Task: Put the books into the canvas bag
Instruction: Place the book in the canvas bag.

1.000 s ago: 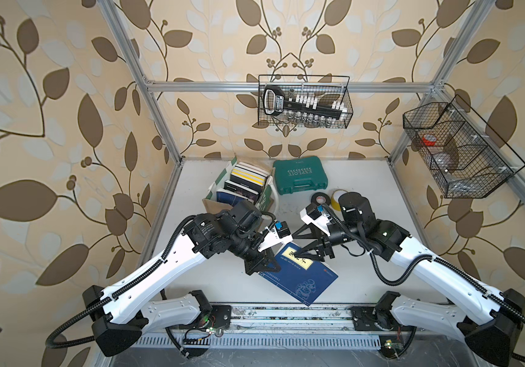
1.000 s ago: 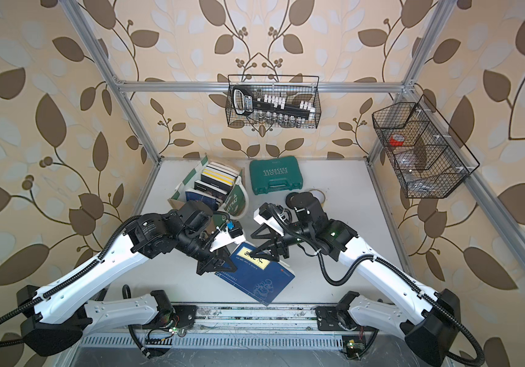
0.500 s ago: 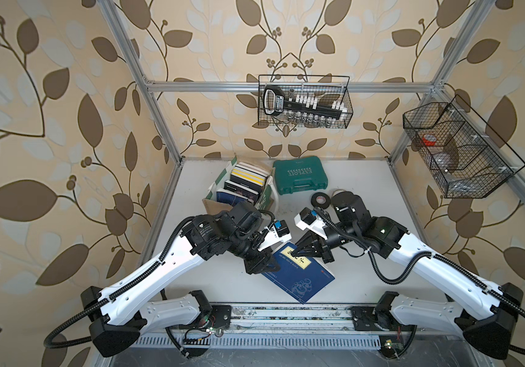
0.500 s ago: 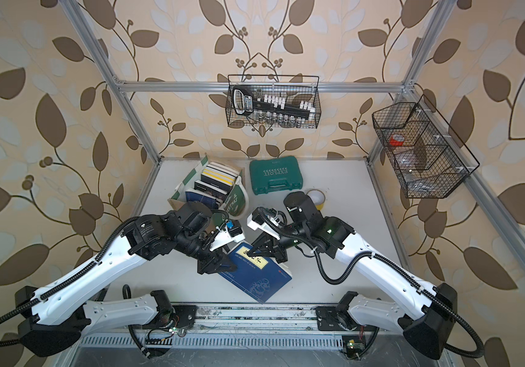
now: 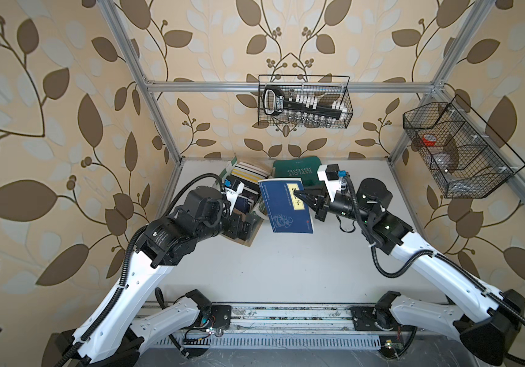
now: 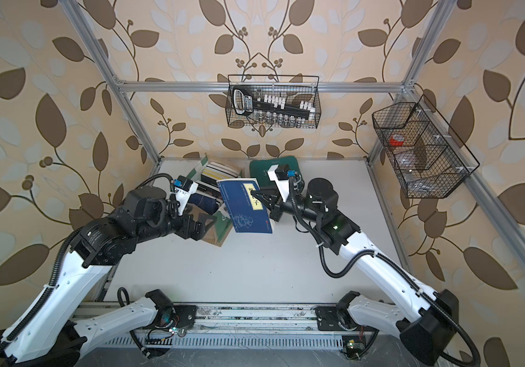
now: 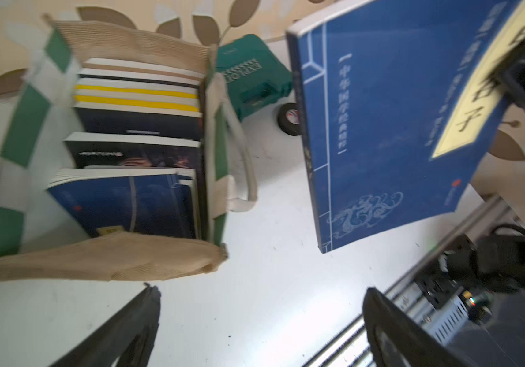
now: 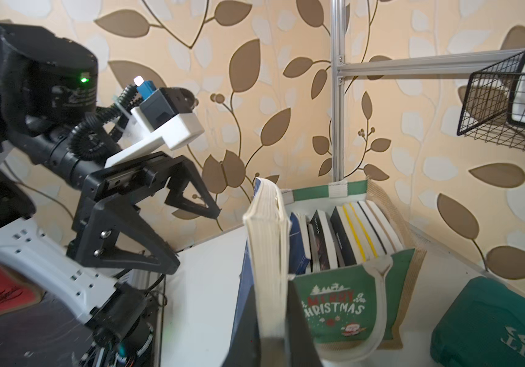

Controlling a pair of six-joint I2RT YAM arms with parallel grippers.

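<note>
A: Where does the blue book (image 5: 286, 208) sit relative to the canvas bag (image 7: 111, 260)?

B: It is lifted clear of the worktop (image 5: 286, 273), just beside the bag on its printed-panel side. The cover is tilted and one long edge is near the bag's rim. The right pincer (image 5: 300, 194) is clamped on it at the yellow title label, on the side of the book away from the bag.

A: Why grip it there?

B: Most likely so the free edge can lead into the bag's mouth. The other books (image 7: 137, 95) stand upright in a row inside the bag, navy, black and yellow-edged. There seems to be spare room beside them against the whitish lining.

A: And the left pincer (image 8: 196, 239)?

B: It is spread wide and holds nothing. It hovers near the bag's burlap end, where it could plausibly steady that soft wall.

A: Is any writing legible?

B: The cover carries a vertical line beginning 中华国学经典. The label ends in 子, and the pincer covers part of the rest. The bag's green panel reads "MERRY CHRISTMAS" under a row of small trees. Beside the bag, the green tool case (image 7: 251, 79) is embossed "EXPLOIT". A black tape roll (image 7: 289, 119) lies just beside the case, and its core print is too small to read.
</note>
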